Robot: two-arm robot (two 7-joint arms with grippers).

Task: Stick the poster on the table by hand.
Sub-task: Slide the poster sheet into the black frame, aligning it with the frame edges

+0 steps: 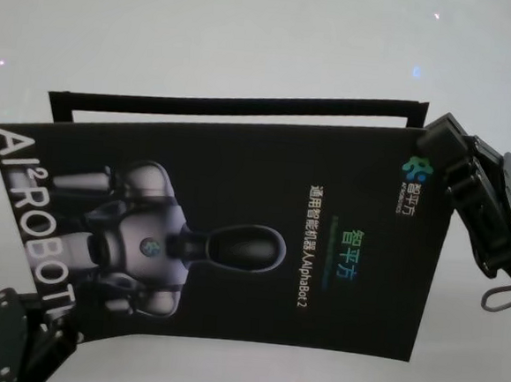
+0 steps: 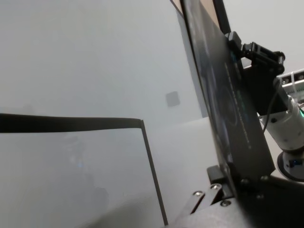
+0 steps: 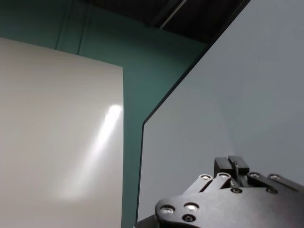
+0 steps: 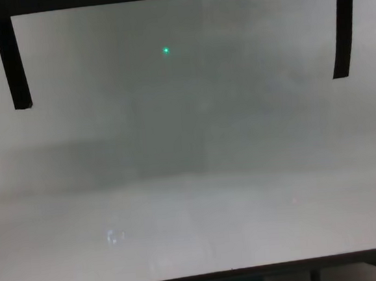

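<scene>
Above the white table (image 1: pixel 250 31), the "AI² ROBOT" / "AlphaBot 2" poster (image 1: pixel 234 234) is being held, clamped by the left gripper (image 1: pixel 45 329) and the right gripper (image 1: pixel 440 152) at opposite edges.

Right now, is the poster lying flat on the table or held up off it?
Held up. The poster is gripped at opposite edges by the left hand and right hand; the left wrist view shows it standing above the table.

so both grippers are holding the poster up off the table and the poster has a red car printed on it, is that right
Not quite. The head view shows a white-grey robot printed on the poster, not a red car. The rest holds: the left gripper and right gripper hold it by opposite edges above the table.
</scene>
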